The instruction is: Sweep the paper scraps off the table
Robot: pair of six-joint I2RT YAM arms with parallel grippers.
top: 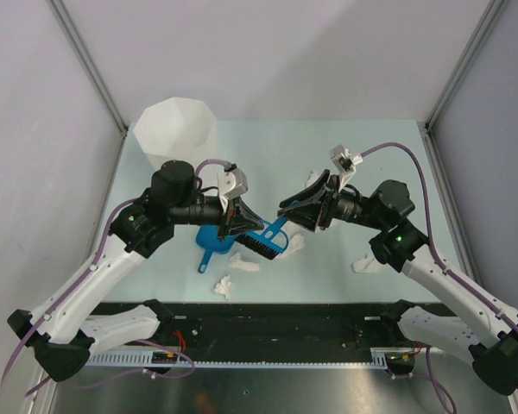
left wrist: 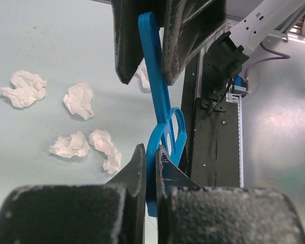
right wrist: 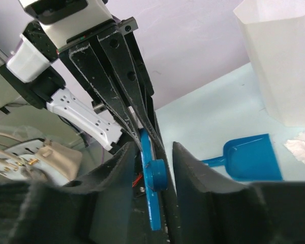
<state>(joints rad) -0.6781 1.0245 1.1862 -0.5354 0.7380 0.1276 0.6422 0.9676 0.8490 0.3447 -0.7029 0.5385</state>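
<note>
Several white paper scraps lie on the mint table [top: 388,164]: two by the front edge [top: 226,284], one by the brush [top: 295,244], one at the right [top: 363,266], one behind [top: 312,179]. Some also show in the left wrist view [left wrist: 79,99]. My left gripper [top: 257,226] [left wrist: 151,152] is shut on the head of a blue brush [top: 261,244] [left wrist: 157,81] [right wrist: 153,178] held above the table. My right gripper [top: 287,207] [right wrist: 155,150] is open, its jaws straddling the handle's end with a gap. A blue dustpan [top: 214,241] [right wrist: 251,158] lies flat below the left gripper.
A tall white faceted bin [top: 174,129] [right wrist: 279,56] stands at the back left corner. Grey walls close the table on three sides. A black front rail [top: 285,323] runs along the near edge. The two grippers meet tip to tip over the table's middle.
</note>
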